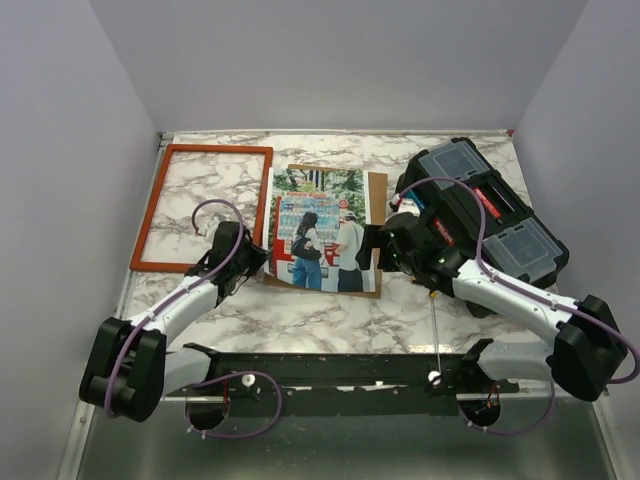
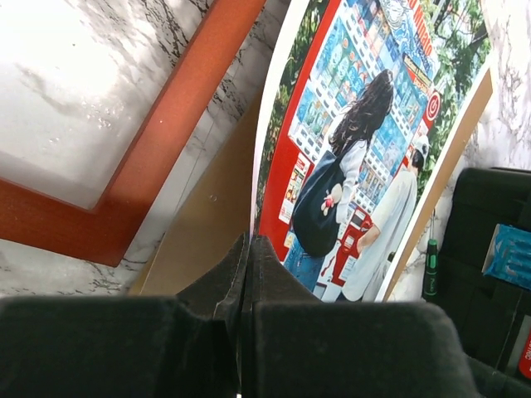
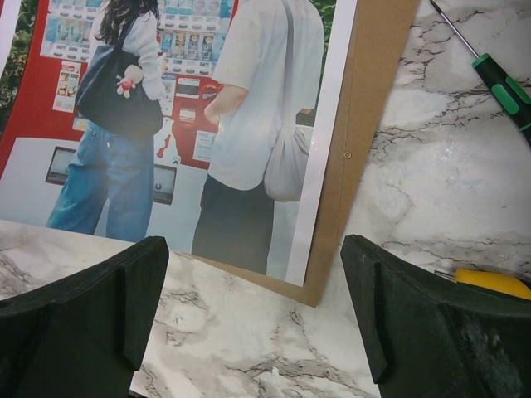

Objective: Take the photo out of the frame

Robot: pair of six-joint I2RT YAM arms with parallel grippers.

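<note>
The orange-red frame (image 1: 220, 149) lies flat and empty at the table's back left, its corner (image 2: 170, 112) showing in the left wrist view. The photo (image 1: 320, 230) of two people at vending machines rests mid-table on the brown board (image 1: 377, 195). My left gripper (image 1: 255, 262) is shut on the photo's near left edge (image 2: 267, 157), which stands raised off the board (image 2: 203, 211). My right gripper (image 1: 385, 245) hovers open over the near right corner of the photo (image 3: 191, 99) and board (image 3: 369, 124), with that corner showing between its fingers (image 3: 99, 307).
A black toolbox (image 1: 490, 215) with clear lid compartments sits at the right, close behind the right arm. A green-handled screwdriver (image 3: 498, 83) lies on the marble beside the board, and a yellow object (image 3: 489, 283) peeks out by the right finger. White walls enclose the table.
</note>
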